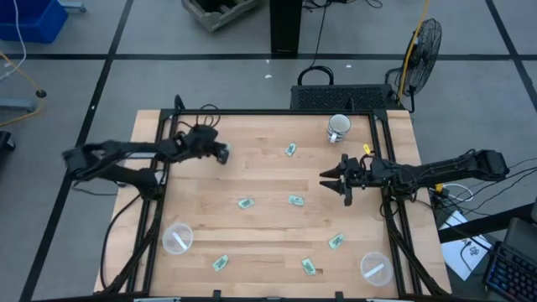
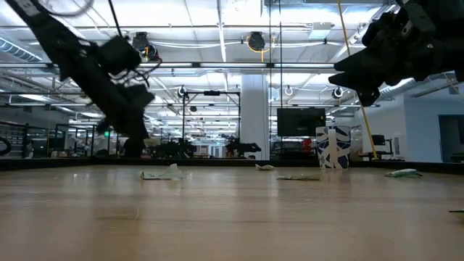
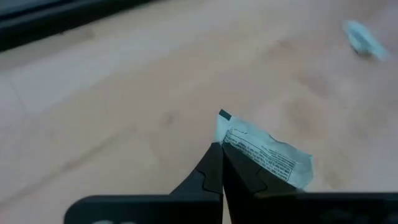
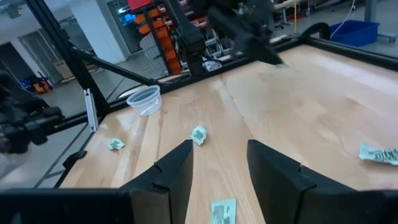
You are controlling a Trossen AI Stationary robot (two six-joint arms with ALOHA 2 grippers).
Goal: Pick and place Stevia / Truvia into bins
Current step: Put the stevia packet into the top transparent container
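My left gripper (image 1: 223, 154) is over the far-left part of the table, shut on a pale green and white Stevia sachet (image 3: 268, 154) held above the wood. My right gripper (image 1: 330, 179) hangs open at the right, above the table, with nothing between its fingers (image 4: 176, 168). Several more sachets lie flat on the table, among them ones in the middle (image 1: 244, 203) (image 1: 295, 200) and one farther back (image 1: 290, 149). Two clear bins stand near the front edge, one at the left (image 1: 177, 237) and one at the right (image 1: 375, 268). My left gripper pinches the sachet between its two fingertips (image 3: 214, 167), at the sachet's one short end (image 3: 227, 138). The fingers slant down toward the table. The sachet sticks out sideways past the tips, crumpled and lifted clear of the table.
A white mug (image 1: 338, 127) stands at the table's far right. More sachets lie near the front edge (image 1: 220, 262) (image 1: 308, 266) (image 1: 336, 241). Black frame rails run along the table's sides.
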